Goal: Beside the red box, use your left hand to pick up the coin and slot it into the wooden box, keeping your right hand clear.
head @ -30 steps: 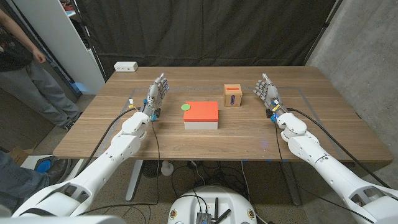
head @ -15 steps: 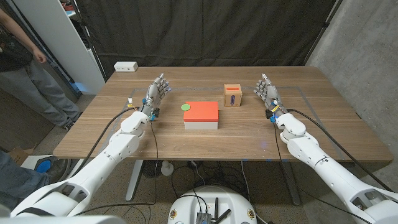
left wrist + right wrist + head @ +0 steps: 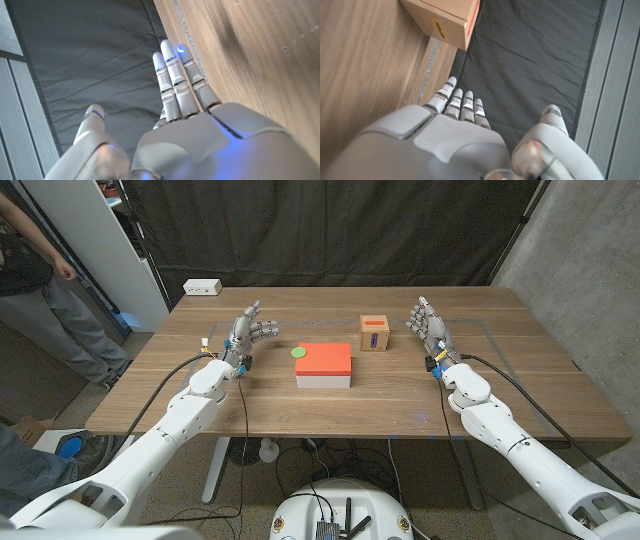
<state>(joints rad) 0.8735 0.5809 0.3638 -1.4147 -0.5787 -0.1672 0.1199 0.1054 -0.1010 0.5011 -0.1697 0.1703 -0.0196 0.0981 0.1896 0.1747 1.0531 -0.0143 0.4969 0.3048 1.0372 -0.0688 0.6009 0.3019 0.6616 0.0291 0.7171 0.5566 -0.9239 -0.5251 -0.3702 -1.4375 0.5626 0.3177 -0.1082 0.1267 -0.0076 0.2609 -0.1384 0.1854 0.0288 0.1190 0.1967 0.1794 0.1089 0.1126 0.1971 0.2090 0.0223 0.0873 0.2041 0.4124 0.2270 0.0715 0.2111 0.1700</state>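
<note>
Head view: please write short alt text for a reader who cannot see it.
A wooden table holds a red box, a green coin beside it, and a wooden box. The left hand is closing near the coin; the right hand is open, apart.

The left hand (image 3: 250, 332) has tilted toward the coin (image 3: 298, 351).

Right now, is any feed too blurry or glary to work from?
Head view: evenly lit and sharp; the green coin, red box and wooden box read clearly. Left wrist view: the table is smeared with blur and blue light glows on the left hand. Right wrist view: wood grain softly blurred, no glare.
</note>
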